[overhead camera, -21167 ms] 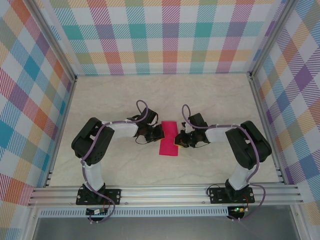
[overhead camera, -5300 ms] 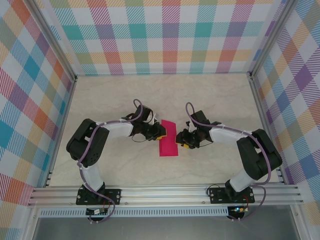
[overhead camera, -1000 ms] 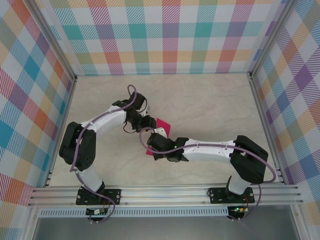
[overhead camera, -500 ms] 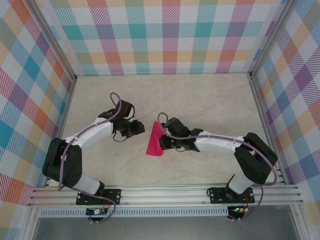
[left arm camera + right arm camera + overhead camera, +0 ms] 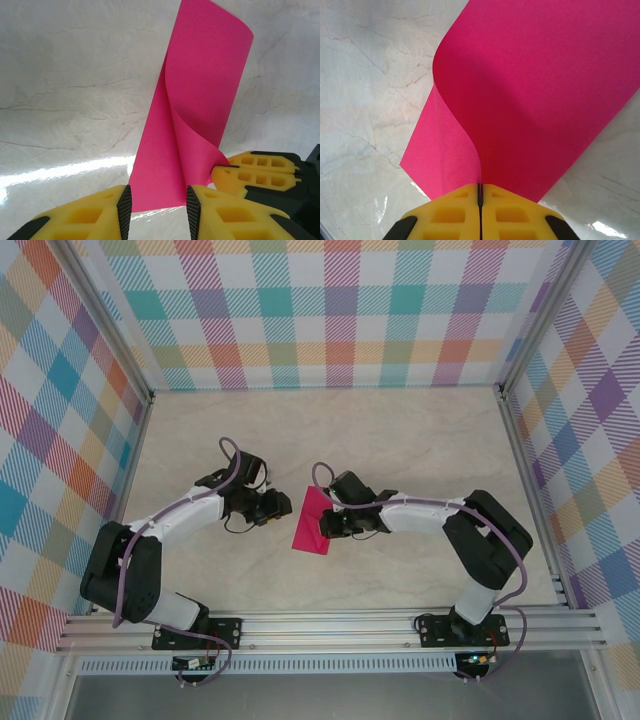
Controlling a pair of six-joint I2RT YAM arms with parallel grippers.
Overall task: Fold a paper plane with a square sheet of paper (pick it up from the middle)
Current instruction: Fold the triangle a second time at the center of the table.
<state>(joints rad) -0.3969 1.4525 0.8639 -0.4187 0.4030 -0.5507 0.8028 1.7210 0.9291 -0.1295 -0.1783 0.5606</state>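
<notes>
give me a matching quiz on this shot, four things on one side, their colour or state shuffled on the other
Things:
1. left gripper
2. right gripper
3. sheet of paper
4. table

Colour or state:
A. pale and marbled
B. shut, pinching the sheet's edge
C. magenta-pink, one layer curling up off the other
D. jaws apart

Pairs: 1-D, 2-B, 3-C, 4-A
</notes>
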